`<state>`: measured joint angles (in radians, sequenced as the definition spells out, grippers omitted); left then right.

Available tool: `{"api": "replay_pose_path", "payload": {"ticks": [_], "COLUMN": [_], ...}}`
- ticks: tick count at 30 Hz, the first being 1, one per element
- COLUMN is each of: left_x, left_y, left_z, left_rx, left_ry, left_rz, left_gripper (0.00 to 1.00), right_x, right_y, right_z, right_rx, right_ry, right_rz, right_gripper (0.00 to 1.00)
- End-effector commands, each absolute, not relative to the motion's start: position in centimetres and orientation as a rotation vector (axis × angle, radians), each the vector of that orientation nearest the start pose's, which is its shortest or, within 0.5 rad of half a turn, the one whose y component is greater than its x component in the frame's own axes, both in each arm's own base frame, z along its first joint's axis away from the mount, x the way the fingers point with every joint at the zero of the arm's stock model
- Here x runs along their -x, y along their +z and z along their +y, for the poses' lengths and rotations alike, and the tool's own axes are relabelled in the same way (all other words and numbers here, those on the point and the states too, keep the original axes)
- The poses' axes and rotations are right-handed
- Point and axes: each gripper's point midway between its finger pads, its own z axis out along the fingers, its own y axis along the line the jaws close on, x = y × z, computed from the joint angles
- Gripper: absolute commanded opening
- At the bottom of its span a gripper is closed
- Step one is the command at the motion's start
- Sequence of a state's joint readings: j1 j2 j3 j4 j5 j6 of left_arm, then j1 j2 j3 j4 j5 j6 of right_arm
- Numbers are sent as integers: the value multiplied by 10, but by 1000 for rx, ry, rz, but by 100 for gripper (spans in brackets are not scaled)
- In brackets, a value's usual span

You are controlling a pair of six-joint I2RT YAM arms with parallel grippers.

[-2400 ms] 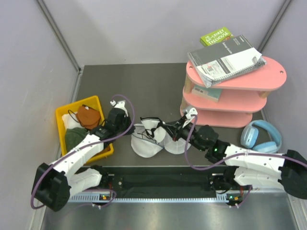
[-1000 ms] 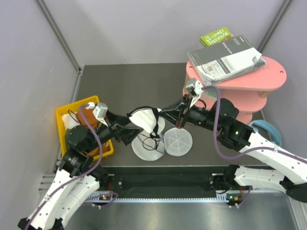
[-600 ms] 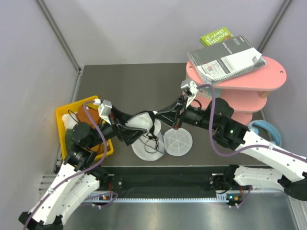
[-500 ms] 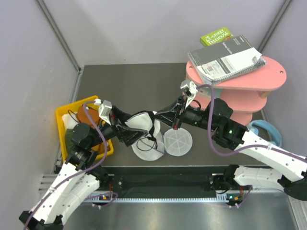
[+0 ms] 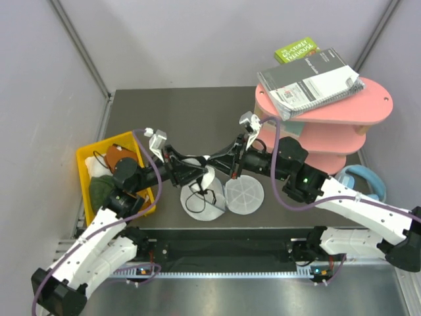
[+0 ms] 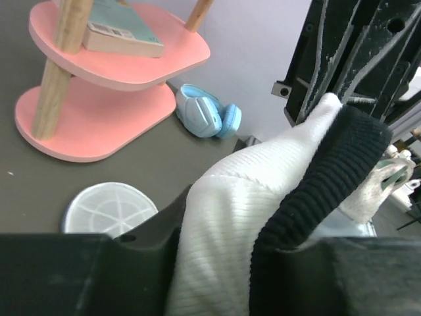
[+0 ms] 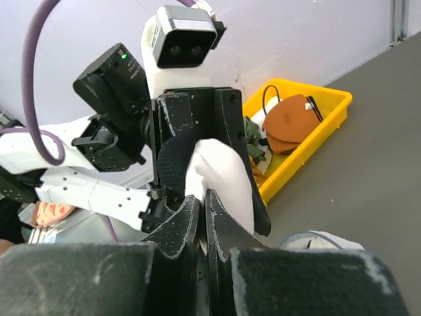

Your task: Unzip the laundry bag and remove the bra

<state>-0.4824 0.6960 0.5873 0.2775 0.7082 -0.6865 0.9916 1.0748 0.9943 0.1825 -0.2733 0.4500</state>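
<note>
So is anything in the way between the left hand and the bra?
Nothing visible. The bra already sits inside the left hand, filling the gap between its fingers, while the right hand pinches it from the other side. Together they hold it in the air above the opened bag on the table.

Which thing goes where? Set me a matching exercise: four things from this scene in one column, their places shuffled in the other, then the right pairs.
Things
1. bra
2. headphones
3. spiral notebook
4. rust-orange cloth

Places
A. in the yellow bin
B. on the top level of the pink shelf
C. on the table, beside the foot of the pink shelf
D. gripped between the left gripper and the right gripper, up off the table

Pairs: 1-D, 2-C, 3-B, 4-A
</note>
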Motion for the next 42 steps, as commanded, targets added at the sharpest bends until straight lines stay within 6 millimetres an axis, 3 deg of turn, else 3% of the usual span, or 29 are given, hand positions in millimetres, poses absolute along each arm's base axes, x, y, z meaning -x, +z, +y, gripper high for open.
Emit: {"api": "replay_pose_path", "payload": {"ticks": [1, 3, 5, 8, 9, 12, 15, 19, 24, 30, 32, 33, 35, 37, 42], "left_x": [-184, -198, -211, -222, -225, -233, -236, -231, -216, -224, -236, -242, -253, -268, -294], "left_y": [336, 341, 353, 373, 377, 397, 417, 449, 493, 531, 528, 539, 533, 545, 536], "left_z": [-238, -233, -228, -227, -228, -230, -232, -239, -254, -242, -235, -224, -210, -181, -104], "left_rx": [-463, -402, -339, -316, -311, -295, -286, -332, -431, -446, -412, -370, -319, -204, 47], "left_ry": [-1363, -1294, -1236, -1202, -1198, -1197, -1212, -1273, -1430, -1322, -1244, -1190, -1107, -974, -555], "left_rz": [1492, 1495, 1505, 1497, 1497, 1480, 1448, 1375, 1254, 1223, 1277, 1262, 1315, 1320, 1395], "left_gripper": [0, 0, 0, 0, 0, 0, 0, 0, 0, 0, 0, 0, 0, 0, 0], "right_x": [-156, -163, -175, -192, -196, -205, -212, -219, -228, -242, -245, -246, -247, -248, -250], "right_y": [401, 403, 398, 392, 390, 384, 379, 371, 362, 348, 346, 345, 344, 343, 339], "right_z": [350, 344, 335, 316, 308, 290, 271, 249, 237, 224, 220, 219, 216, 213, 204], "right_rx": [645, 613, 560, 466, 442, 382, 326, 274, 271, 229, 216, 211, 204, 197, 178], "right_ry": [1353, 1315, 1253, 1169, 1147, 1076, 998, 900, 821, 757, 747, 745, 737, 729, 709], "right_rz": [1395, 1405, 1445, 1486, 1492, 1517, 1536, 1558, 1584, 1627, 1632, 1633, 1632, 1634, 1638], "right_gripper": [0, 1, 7, 38, 53, 75, 86, 90, 91, 92, 92, 92, 92, 92, 93]}}
